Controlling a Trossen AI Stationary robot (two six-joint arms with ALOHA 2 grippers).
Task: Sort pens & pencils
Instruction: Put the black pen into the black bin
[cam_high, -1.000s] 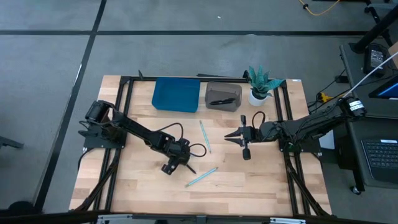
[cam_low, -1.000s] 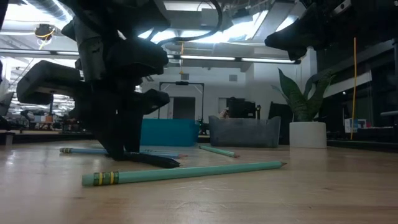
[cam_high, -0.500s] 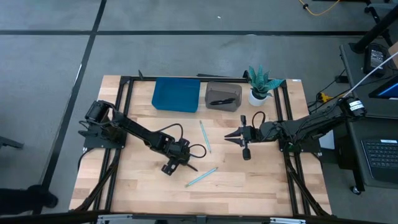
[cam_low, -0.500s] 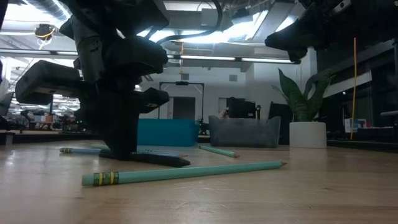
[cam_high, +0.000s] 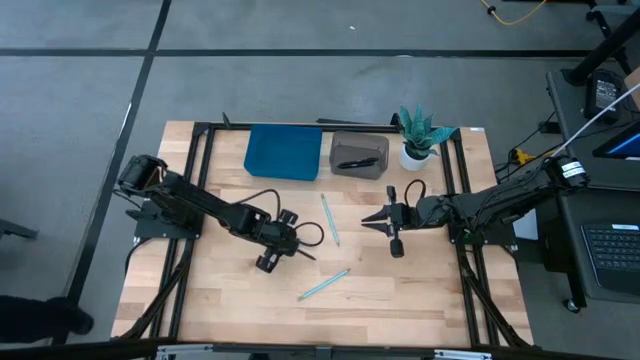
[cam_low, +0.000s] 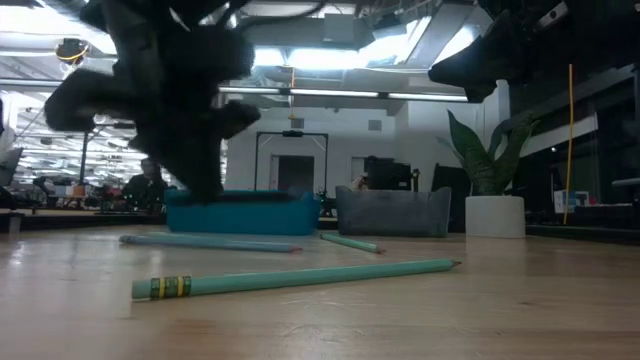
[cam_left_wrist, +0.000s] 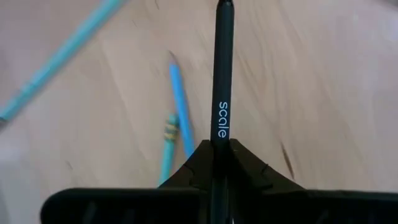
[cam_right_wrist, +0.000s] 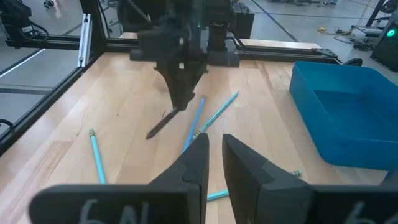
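My left gripper (cam_high: 290, 244) is shut on a black pen (cam_left_wrist: 222, 74) marked "scale", above the table's middle; the pen also shows in the right wrist view (cam_right_wrist: 165, 123). One light-blue pencil lies flat on the wood just right of it, and one more (cam_high: 323, 284) lies nearer the front edge. That one lies foremost in the low view (cam_low: 300, 277). More black pens (cam_high: 357, 161) lie in the grey bin (cam_high: 359, 143). My right gripper (cam_high: 366, 221) hovers right of centre, open and empty. My left gripper pinches the pen's barrel (cam_left_wrist: 219, 144) between its two fingers, which lie along the pen. The pen's long free end sticks out past the fingertips. It slants down from the fingers (cam_right_wrist: 180, 93) toward the table's right and near side, clear of the wood.
A blue tray (cam_high: 283, 152) stands at the back middle, the grey bin right of it, and a potted plant (cam_high: 418, 135) at the back right. Black frame rails run along the table's left and right sides. A person (cam_low: 148, 180) shows far off in the room.
My left gripper has risen off the table and gone a little toward the far edge, shut on the black pen. The pen lay on the wood a second ago and now hangs tilted, clear of it. A pencil by my left gripper has shifted a little to the right; the others have stayed put.
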